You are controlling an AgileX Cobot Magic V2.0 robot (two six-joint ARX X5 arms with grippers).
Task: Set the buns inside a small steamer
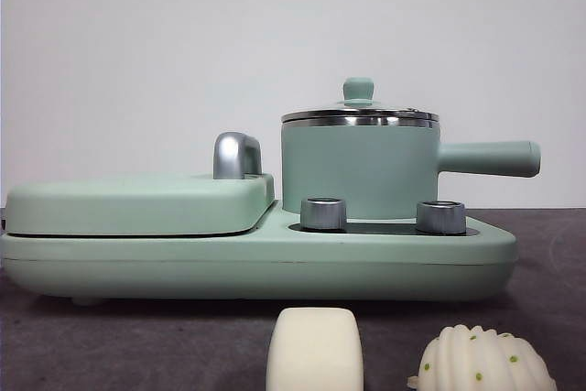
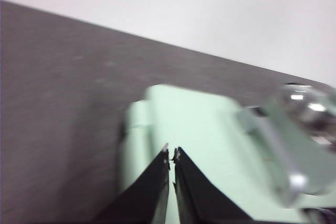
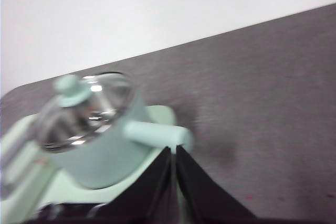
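The pale mint-green cylindrical steamer (image 1: 359, 167) with glass lid stood on the green cooker base (image 1: 256, 263); the smooth off-white block bun (image 1: 315, 350) and ribbed green-dotted bun (image 1: 482, 361) lay before that base. The left gripper (image 2: 171, 154) and right gripper (image 3: 172, 150) hung above it, jaws closed and empty.

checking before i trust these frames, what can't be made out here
- Smooth bun and ribbed bun: front view, lower parts cut off by the bottom edge.
- Inside of the steamer: hidden by its walls; the lid shows only glare in the blurred right wrist view.
- Chrome handle: left wrist view, blurred.
- Both arms: out of the front view.
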